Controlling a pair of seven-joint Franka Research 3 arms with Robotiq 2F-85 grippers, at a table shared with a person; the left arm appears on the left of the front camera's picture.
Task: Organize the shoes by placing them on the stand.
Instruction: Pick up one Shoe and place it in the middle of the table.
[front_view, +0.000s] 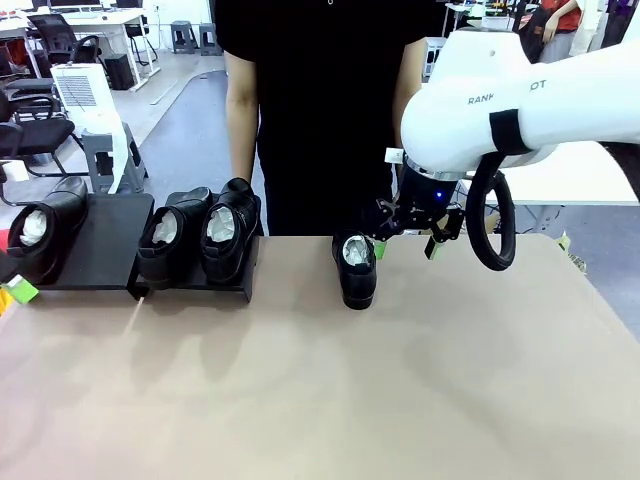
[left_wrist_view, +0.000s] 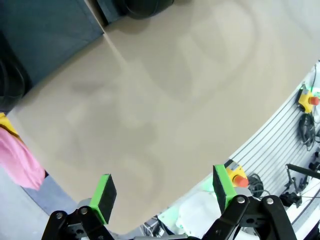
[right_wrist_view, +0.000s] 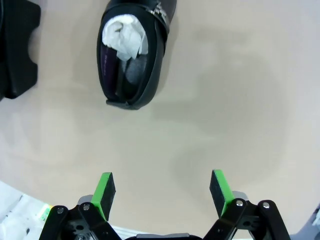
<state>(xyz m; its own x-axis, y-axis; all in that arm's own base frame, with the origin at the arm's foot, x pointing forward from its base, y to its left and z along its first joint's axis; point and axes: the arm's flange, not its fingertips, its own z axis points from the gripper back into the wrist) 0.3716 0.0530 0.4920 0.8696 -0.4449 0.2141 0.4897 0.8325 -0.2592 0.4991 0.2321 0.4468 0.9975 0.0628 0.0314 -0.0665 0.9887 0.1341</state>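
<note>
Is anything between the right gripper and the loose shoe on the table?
Nothing visible. The right gripper hangs open over bare table, with the loose shoe just beyond its fingertips. In the front view the gripper sits close beside that shoe.

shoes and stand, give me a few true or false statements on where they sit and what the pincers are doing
1. Three shoes sit on the stand. True: one on the left platform, two on the right platform.
2. The lone shoe lies on the table, off the stand. True.
3. The right pincer is shut on the lone shoe. False: it is open and empty, with the shoe apart from its fingers in the right wrist view.
4. The left pincer holds a shoe. False: it is open over bare table.
5. The left platform is full. False: it carries one shoe with bare space beside it.
</note>
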